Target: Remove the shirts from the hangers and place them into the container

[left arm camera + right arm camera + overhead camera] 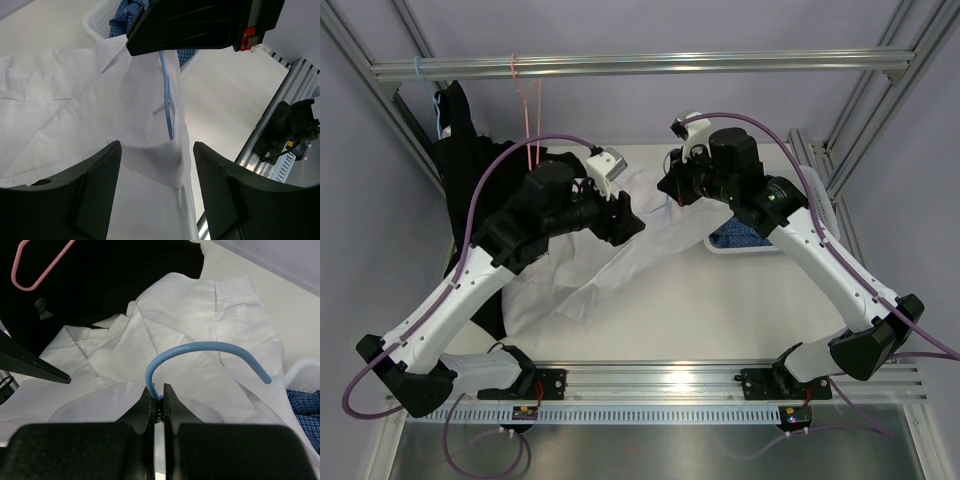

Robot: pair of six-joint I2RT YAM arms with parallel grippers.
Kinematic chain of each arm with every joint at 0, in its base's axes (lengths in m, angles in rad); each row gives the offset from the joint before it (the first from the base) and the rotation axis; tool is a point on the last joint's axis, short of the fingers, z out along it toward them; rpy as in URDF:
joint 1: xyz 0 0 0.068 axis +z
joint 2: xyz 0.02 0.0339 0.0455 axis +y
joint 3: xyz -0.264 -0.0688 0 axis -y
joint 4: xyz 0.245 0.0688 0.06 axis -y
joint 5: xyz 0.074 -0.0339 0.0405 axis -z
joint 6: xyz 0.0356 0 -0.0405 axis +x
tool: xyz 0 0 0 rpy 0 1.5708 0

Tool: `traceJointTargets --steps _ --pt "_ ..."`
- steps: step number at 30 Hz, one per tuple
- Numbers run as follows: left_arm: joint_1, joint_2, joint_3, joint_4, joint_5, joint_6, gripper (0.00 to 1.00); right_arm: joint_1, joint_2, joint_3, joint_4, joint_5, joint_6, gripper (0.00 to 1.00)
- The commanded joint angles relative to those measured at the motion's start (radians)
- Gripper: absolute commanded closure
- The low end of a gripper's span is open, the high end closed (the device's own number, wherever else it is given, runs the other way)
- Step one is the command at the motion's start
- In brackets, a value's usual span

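Observation:
A white shirt [610, 265] lies spread over the table, its collar end lifted on a light blue hanger [205, 347]. My right gripper [159, 390] is shut on that hanger's neck, just below the hook. The hanger's blue wire [166, 95] runs down inside the shirt [100, 110]. My left gripper [156, 165] is open, its fingers [100, 185] either side of a hanging fold of white cloth without pinching it. The container [720, 246] at right holds a blue checked shirt [305, 410]. A black shirt [460, 150] hangs at far left.
A pink hanger [525, 110] hangs bare on the top rail [640, 65], beside the black shirt. Both grippers [625, 215] [668, 190] sit close together over the table's middle. Frame posts stand at both sides, and a rail runs along the near edge.

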Motion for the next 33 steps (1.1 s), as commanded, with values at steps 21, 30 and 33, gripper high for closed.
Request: traceJointTargets --steps 21,30,33 --pt "0.002 -0.077 0.031 -0.064 -0.035 0.005 1.0 0.012 0.013 0.01 0.055 0.28 -0.002 1.0" --pt "0.004 -0.295 -0.083 -0.224 -0.293 0.037 1.0 -0.073 0.061 0.108 0.02 0.224 0.075 1.0" --pt "0.002 -0.364 -0.132 -0.236 -0.325 -0.001 1.0 -0.111 0.068 0.152 0.005 0.214 0.109 1.0"
